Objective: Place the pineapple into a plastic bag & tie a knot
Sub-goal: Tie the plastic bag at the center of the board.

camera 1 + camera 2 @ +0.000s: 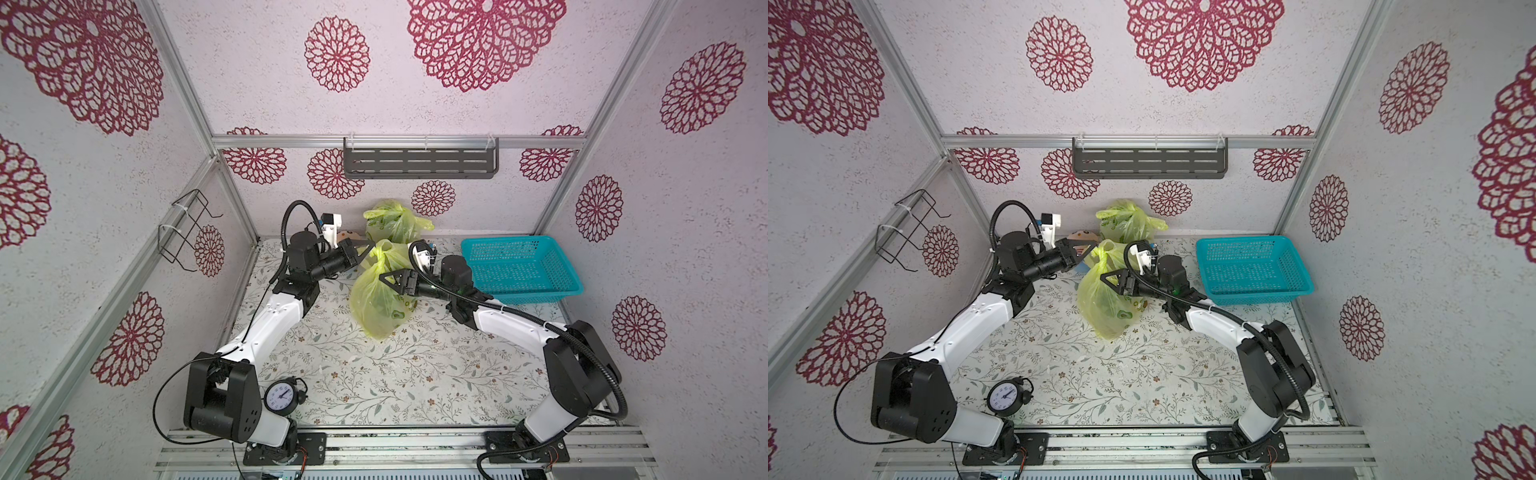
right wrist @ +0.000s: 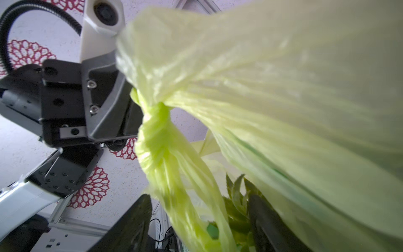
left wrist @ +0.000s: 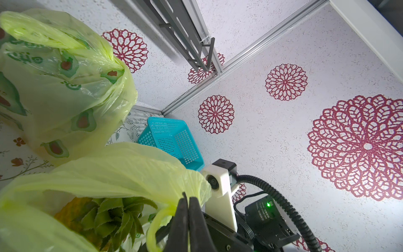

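1. Plastic bag (image 1: 376,303): yellow-green and translucent with avocado prints. It stands at the middle of the floral table (image 1: 415,374), between the two arms, with its top drawn up.
2. Pineapple (image 3: 109,213): inside that bag. Its green crown and part of its yellow body show through the mouth in the left wrist view.
3. Left gripper (image 3: 188,209): fingers pressed together, pinching a handle loop of the bag on its far-left side.
4. Right gripper (image 1: 390,279): fingers spread apart at the bag's right side. A twisted, bunched length of handle (image 2: 159,113) runs between them, and neither finger visibly clamps it.
5. Second bag (image 1: 395,222): same print, tied, against the far wall.
6. Teal basket (image 1: 519,266): far right of the table.
7. Alarm clock (image 1: 280,395): near left, beside the left arm's base.
8. Grey shelf (image 1: 419,160): mounted on the far wall.
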{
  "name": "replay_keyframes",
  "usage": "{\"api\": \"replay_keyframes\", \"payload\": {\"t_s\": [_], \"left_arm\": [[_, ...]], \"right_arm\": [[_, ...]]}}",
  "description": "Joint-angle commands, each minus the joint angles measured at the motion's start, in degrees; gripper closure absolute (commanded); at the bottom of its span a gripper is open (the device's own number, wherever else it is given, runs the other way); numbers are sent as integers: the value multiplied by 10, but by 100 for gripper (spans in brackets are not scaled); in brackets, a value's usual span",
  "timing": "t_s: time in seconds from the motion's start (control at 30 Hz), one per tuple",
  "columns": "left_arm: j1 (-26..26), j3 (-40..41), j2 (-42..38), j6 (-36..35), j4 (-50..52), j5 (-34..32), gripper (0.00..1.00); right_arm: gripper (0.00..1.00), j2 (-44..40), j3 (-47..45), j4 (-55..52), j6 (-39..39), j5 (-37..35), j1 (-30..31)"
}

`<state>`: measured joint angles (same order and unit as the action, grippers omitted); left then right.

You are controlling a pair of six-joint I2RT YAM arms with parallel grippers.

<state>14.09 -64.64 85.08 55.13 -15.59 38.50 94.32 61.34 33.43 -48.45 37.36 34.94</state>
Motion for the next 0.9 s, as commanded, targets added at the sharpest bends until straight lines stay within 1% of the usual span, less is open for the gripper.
{"api": "replay_keyframes", "payload": {"t_s": [0.0,0.1,0.33,0.43,0.5,0.53,0.63,0.7,0.87], "left_arm": [[-4,-4,-17,0,-16,1,100],[-4,-4,-19,-2,-11,-3,100],[-4,-5,-19,-4,-9,-3,100],[-4,-4,-20,-4,-8,-4,100],[-4,-3,-22,-6,-7,-5,100],[-4,-3,-23,-9,-5,-6,100],[-7,-6,-34,-33,23,-19,100],[-14,-6,-48,-58,54,-40,100],[-36,7,-75,-104,108,-77,100]], "right_arm": [[35,-14,4,91,-36,42,-1],[47,-28,-13,100,-35,42,-4],[66,-55,-37,104,-32,52,-12],[82,-63,-40,86,-20,44,-12],[98,-71,-37,62,-5,27,-12],[100,-77,-36,50,4,18,-12],[100,-104,-36,-1,42,-29,-13],[100,-133,-42,-39,74,-67,-14],[100,-185,-76,-107,119,-159,-21]]}}
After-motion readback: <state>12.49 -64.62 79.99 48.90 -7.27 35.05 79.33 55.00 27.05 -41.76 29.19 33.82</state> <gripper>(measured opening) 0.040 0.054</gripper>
